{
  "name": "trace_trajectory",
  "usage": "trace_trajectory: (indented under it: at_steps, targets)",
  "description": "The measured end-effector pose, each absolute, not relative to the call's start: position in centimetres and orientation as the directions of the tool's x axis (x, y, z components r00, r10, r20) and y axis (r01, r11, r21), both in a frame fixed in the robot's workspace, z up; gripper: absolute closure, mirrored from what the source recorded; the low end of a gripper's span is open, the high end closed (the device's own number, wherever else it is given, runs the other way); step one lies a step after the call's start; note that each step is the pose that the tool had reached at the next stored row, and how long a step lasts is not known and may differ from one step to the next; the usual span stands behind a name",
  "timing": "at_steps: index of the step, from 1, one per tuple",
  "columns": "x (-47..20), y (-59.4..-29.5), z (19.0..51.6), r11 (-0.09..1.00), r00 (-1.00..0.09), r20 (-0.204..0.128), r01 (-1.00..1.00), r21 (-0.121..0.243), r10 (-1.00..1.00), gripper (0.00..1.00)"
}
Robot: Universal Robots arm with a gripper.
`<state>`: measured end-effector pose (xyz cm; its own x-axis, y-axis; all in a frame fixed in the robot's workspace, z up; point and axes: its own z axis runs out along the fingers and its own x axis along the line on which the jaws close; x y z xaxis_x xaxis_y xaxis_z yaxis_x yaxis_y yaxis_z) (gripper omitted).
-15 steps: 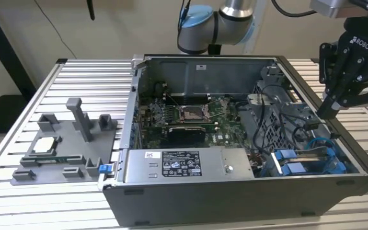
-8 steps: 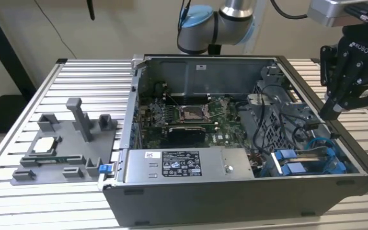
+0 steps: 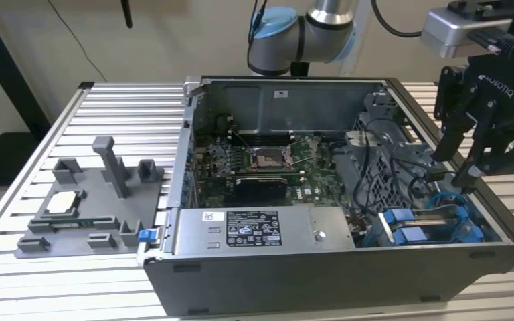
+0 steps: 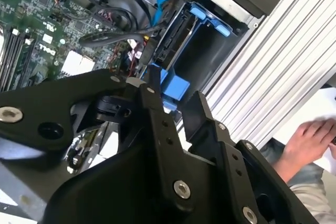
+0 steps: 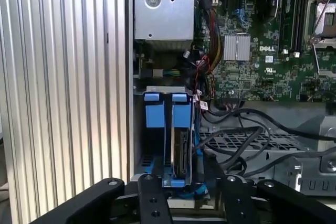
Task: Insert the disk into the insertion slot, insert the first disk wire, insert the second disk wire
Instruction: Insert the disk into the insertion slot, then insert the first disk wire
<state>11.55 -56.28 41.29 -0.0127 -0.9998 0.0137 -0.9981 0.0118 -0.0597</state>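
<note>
1. The gripper is held released, jaws apart, with nothing grasped.
2. The disk is seated on edge in the slot, just beyond the fingertips.

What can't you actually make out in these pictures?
First wrist view: one end of the disk, behind the gripper; where the black cables end, cut by the edge.
Second wrist view: part of the insertion slot, behind the gripper; the person's hand, cut by the edge.
Exterior view: the slot's lower part, hidden by the case wall.
</note>
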Motion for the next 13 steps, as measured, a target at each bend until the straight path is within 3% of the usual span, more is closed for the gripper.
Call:
trace_trajectory:
  at_steps: [5,13]
  targets:
    - [11.6,-56.3,40.9,0.014,-0.013,-0.022,-0.998,-0.06,-1.0,0.0]
    - [11.9,-56.3,39.9,0.059,-0.056,-0.041,-0.996,-0.06,-0.998,0.0]
